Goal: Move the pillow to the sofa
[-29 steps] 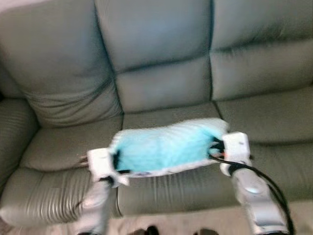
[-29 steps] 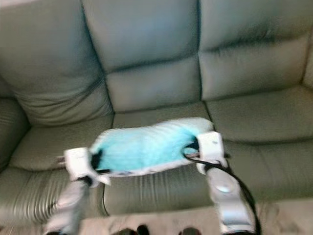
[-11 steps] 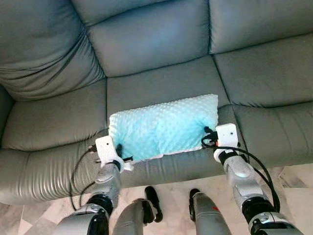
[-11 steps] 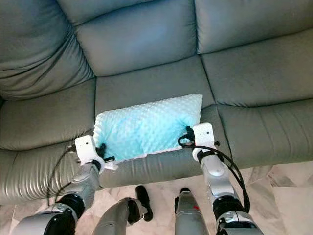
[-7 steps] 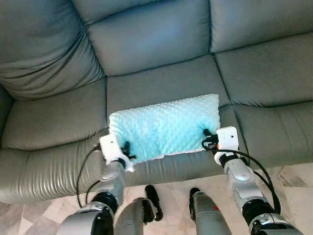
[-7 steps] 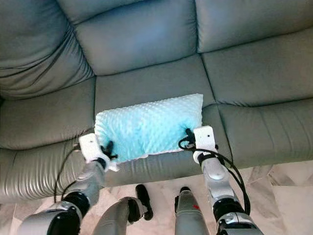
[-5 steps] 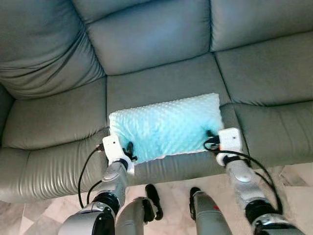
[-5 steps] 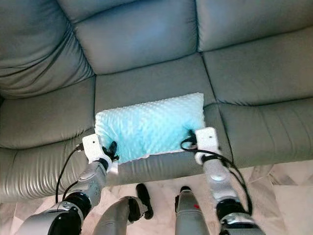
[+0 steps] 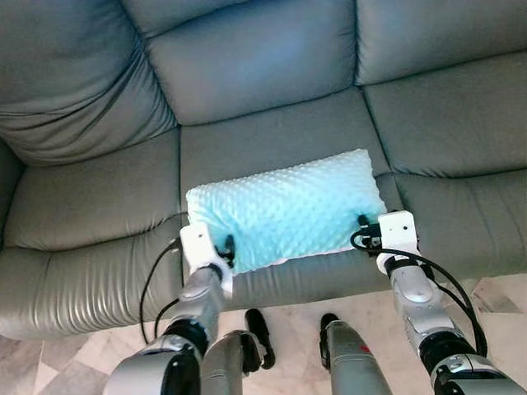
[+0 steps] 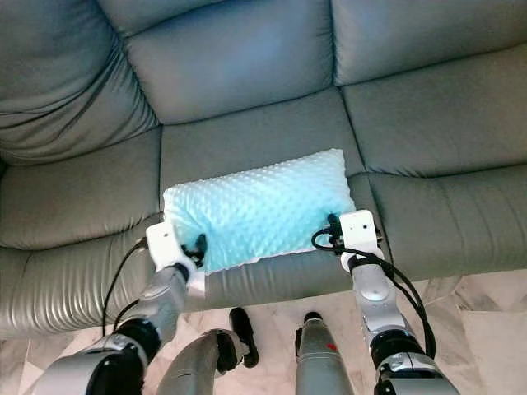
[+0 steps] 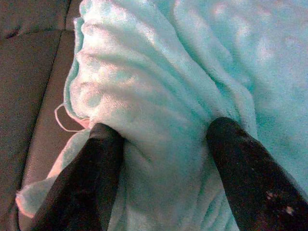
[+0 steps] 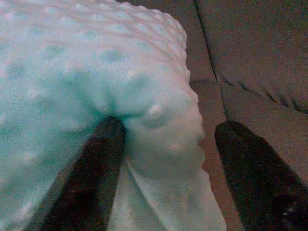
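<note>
The turquoise dotted pillow (image 9: 284, 210) lies flat on the middle seat cushion of the grey leather sofa (image 9: 263, 74), its long side running along the front edge of the seat and one corner reaching toward the seam with the next cushion. The left gripper (image 9: 224, 249) is at the pillow's near corner on the robot's left, and the right gripper (image 10: 333, 230) is at the opposite near corner. From where things lie, the pillow looks set down, so the step in hand seems to be the letting go; the next move would call for both jaws to spread clear of the fabric and the arms to draw straight back toward the robot without dragging the pillow off the front edge. The head views are too far to judge the jaws, but the wrist views settle it. In the left wrist view the two black fingers (image 11: 101, 159) stand apart with a bunched fold of plush between them, pressed into it on both sides. In the right wrist view the jaws are wide, one finger (image 12: 103, 159) against the pillow's end, the other over bare leather. Below the seat, pale tiled floor (image 9: 486, 292) shows.
</note>
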Available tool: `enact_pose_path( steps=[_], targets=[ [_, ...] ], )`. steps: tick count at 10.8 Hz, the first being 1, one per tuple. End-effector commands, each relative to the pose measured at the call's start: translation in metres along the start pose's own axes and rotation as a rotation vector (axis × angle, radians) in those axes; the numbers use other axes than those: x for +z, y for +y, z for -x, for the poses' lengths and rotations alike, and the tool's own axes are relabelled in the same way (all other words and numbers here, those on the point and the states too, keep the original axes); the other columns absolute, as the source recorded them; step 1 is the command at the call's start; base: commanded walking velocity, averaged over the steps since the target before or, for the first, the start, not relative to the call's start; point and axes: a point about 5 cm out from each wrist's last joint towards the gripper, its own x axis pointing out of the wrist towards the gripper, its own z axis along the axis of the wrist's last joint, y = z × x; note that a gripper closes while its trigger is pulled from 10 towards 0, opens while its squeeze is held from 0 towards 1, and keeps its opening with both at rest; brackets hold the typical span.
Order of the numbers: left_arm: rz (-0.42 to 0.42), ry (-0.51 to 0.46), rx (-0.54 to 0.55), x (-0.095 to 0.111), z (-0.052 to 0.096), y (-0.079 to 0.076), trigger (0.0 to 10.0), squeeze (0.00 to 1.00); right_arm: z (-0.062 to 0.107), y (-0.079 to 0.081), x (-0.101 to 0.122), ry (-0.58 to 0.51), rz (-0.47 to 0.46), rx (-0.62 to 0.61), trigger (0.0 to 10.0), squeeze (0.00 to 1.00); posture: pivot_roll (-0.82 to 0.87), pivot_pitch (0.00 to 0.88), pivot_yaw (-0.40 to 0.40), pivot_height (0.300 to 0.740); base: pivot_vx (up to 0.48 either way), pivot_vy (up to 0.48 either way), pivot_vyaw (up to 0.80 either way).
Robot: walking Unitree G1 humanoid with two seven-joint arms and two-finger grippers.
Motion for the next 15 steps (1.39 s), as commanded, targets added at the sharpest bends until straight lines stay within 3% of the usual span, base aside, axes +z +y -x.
enact_pose_path(
  steps=[1, 5, 10, 11, 13, 15],
  targets=[
    [-0.021, 0.059, 0.024, -0.015, 0.004, 0.006, 10.0, 1.0, 0.007, 0.006, -0.013, 0.044, 0.002, 0.013, 10.0, 1.0, -0.27, 0.421, 0.237, 0.74, 0.0, 0.0, 0.0],
    [-0.093, 0.033, 0.04, -0.003, 0.0, -0.013, 10.0, 1.0, 0.001, -0.012, -0.007, 0.038, 0.02, -0.049, 10.0, 1.0, -0.27, 0.43, 0.239, 0.74, 0.0, 0.0, 0.0],
    [-0.178, -0.038, 0.125, 0.022, -0.007, -0.007, 10.0, 0.98, -0.001, -0.007, -0.001, 0.002, -0.005, -0.028, 10.0, 1.0, -0.26, 0.436, 0.243, 0.74, 0.0, 0.0, 0.0],
    [-0.201, -0.05, 0.137, 0.027, -0.008, -0.003, 10.0, 0.0, 0.0, 0.0, -0.001, -0.004, 0.008, 0.008, 10.0, 1.0, -0.26, 0.434, 0.241, 0.74, 0.0, 0.0, 0.0],
    [-0.159, -0.054, 0.138, 0.023, -0.006, 0.004, 10.0, 0.0, 0.003, 0.001, -0.004, -0.004, 0.02, 0.024, 10.0, 1.0, -0.25, 0.429, 0.239, 0.74, 0.0, 0.0, 0.0],
    [-0.146, -0.079, 0.171, 0.017, -0.002, 0.025, 10.0, 0.0, 0.004, -0.005, -0.004, -0.011, 0.04, 0.022, 10.0, 1.0, -0.25, 0.394, 0.234, 0.74, 0.0, 0.0, 0.0]
  ],
)
